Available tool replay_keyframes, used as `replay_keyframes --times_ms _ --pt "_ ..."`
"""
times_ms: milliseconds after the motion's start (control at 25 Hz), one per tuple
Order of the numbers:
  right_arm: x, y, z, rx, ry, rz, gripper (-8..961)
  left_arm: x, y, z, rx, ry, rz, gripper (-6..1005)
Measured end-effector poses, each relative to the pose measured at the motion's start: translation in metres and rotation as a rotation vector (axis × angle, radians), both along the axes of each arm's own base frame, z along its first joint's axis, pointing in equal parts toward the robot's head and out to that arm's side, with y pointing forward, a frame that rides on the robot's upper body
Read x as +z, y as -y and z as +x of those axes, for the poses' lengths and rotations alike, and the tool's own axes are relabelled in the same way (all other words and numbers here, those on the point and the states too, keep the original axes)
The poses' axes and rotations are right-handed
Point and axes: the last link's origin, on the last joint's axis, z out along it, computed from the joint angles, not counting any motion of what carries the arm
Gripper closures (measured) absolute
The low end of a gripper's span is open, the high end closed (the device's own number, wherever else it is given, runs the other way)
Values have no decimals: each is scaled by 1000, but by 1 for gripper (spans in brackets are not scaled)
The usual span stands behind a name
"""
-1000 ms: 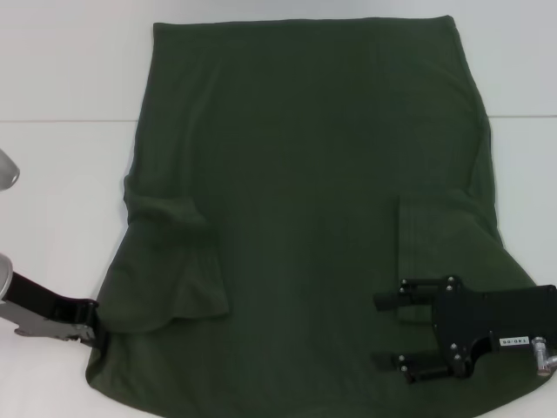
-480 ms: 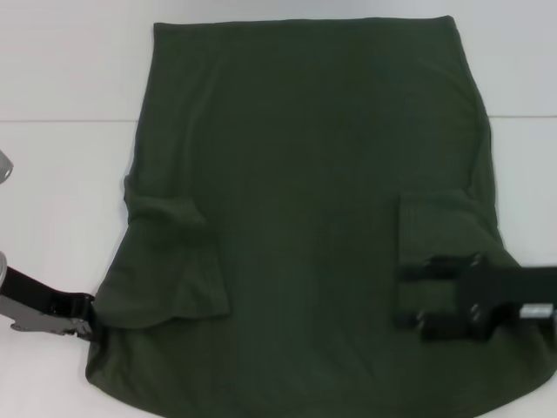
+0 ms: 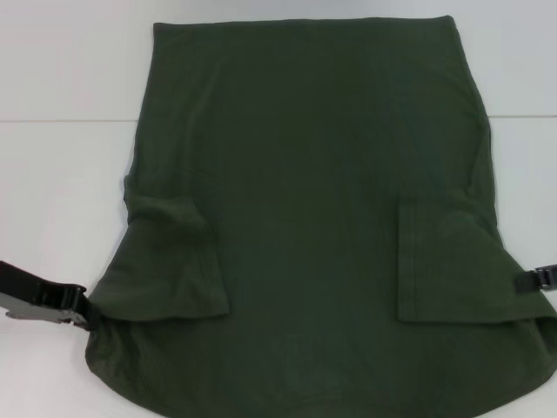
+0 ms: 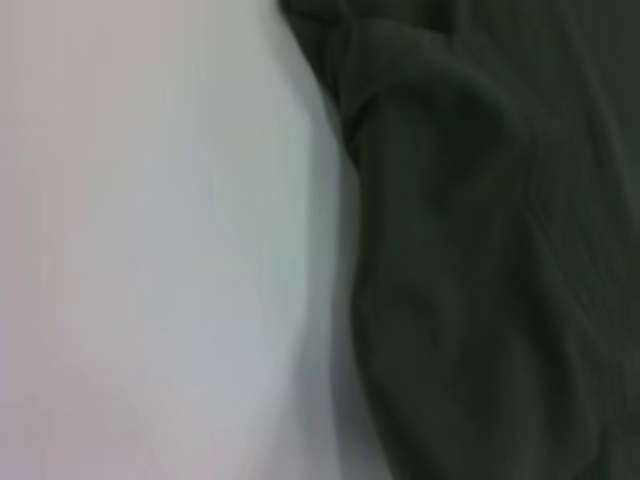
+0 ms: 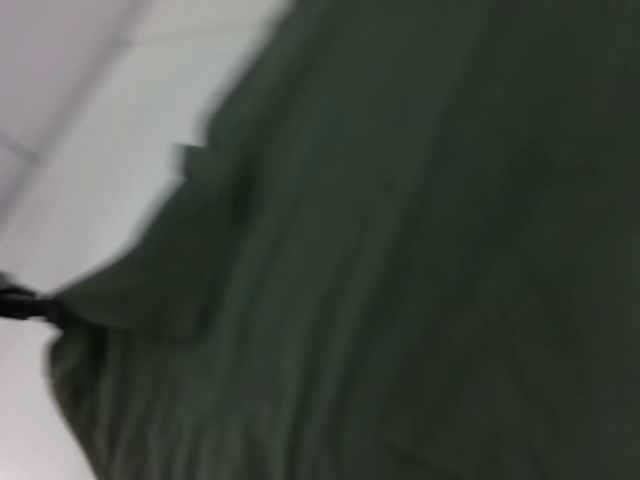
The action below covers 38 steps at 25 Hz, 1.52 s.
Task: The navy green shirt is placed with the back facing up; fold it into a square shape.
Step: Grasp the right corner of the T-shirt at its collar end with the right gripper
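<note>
A: Head view?

B: navy green shirt [image 3: 313,218] lies flat on the white table [image 3: 61,183], plain side up, covering most of the middle. The far edge is straight and the near edge runs out of the bottom of the picture. Both sleeves are folded inward onto the body: the left one is a rumpled flap, the right one a neat rectangle.

A: Grippers?

B: left gripper [image 3: 77,309] is at the shirt's left edge, down by the folded sleeve, low over the table. The tip touches or nearly touches the cloth; I can't tell which. Whether its fingers are open or closed, I can't tell either. right gripper [image 3: 533,279] only pokes in at the right frame edge, just beside the shirt's right border. One dark bar is visible and the finger state is unreadable.

A: Left wrist view?

B: Table on one side, shirt [image 4: 480,250] on the other. The cloth edge is wavy and a soft fold ridge runs along it. None of its own fingers are in shot.

A: Right wrist view?

B: Almost all shirt [image 5: 400,260], with shallow creases. A strip of table [image 5: 90,130] shows along one side. At the picture's edge a small dark piece meets the cloth border, likely the left gripper [image 5: 20,303] seen from afar. Grip state can't be made out here either.
</note>
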Motion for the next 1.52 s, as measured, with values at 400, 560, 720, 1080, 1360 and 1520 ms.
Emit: replay_keyframes --times_ms 400,560,720,1080,1360,1520 --pt "-3 -15 3 -184 279 -91 135 0 -5 8 -46 0 -31 996" --pt "-16 -20 2 -155 335 -109 135 -1 -5 8 -47 1 -33 996" --pt "-28 -25 -5 -108 389 -138 135 -1 -6 8 -48 0 -32 997" --pt "-33 -33 -8 -67 493 -135 135 -1 -5 7 -46 -1 -31 997" --pt "-45 -34 -11 -37 508 -142 136 -3 -4 7 -49 3 -35 997" --pt "-51 -34 -12 -24 511 -152 136 -4 -3 7 -48 5 -37 996"
